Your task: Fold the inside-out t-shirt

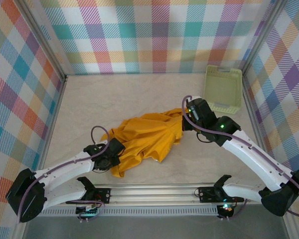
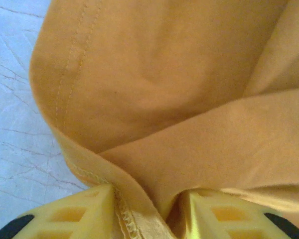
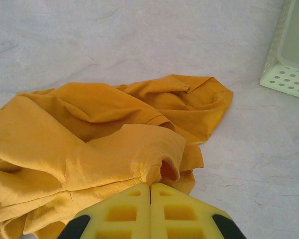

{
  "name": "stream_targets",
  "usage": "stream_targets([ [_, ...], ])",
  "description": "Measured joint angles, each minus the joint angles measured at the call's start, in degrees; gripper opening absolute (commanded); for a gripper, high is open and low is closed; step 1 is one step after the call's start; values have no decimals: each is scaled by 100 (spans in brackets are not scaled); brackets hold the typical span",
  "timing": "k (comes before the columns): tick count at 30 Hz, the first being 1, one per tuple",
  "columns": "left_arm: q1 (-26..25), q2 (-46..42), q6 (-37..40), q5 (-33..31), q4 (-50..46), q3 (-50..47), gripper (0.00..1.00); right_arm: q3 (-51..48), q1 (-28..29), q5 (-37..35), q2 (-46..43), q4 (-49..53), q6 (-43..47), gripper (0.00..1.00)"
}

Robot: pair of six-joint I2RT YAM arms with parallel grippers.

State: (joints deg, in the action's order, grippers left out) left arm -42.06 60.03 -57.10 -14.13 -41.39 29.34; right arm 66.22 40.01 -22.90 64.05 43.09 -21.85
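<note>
Item: inside-out t-shirt (image 1: pixel 148 135), crumpled heap mid-table (image 1: pixel 139 89), between arms. Soft, light, limp cotton; bunches easily. Best hold: stitched hem, shoulder seams. Left gripper (image 2: pixel 147 211): closing on hem fold. Right gripper (image 3: pixel 150 191): fingers together, apparently nipping cloth edge.

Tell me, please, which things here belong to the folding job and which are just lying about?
In the job: t-shirt, left gripper, right gripper.
Lying about: basket, at the table's far right.

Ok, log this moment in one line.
left gripper closing on shirt | right gripper shut on shirt | shirt crumpled, unfolded
</note>
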Motion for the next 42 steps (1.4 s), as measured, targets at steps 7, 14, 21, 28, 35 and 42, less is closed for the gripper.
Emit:
stream_targets([
  [7,339,-20,415,-52,-44,107,0,59,-391,-72,17,275,-44,0],
  [14,1309,-83,1469,-140,-203,1770,0,1010,-992,-72,55,715,4,0],
  [21,3001,188,2441,636,57,5123,0,3875,-1386,-37,549,997,442,0],
  [28,3150,-542,2850,1292,590,5659,0,4669,-1386,223,52,905,741,0],
  [35,3150,-1283,2865,1456,503,3989,0,2975,-1386,940,-776,817,734,0],
  [42,3414,225,2809,1351,232,4188,0,2459,-1419,796,431,610,739,0],
])
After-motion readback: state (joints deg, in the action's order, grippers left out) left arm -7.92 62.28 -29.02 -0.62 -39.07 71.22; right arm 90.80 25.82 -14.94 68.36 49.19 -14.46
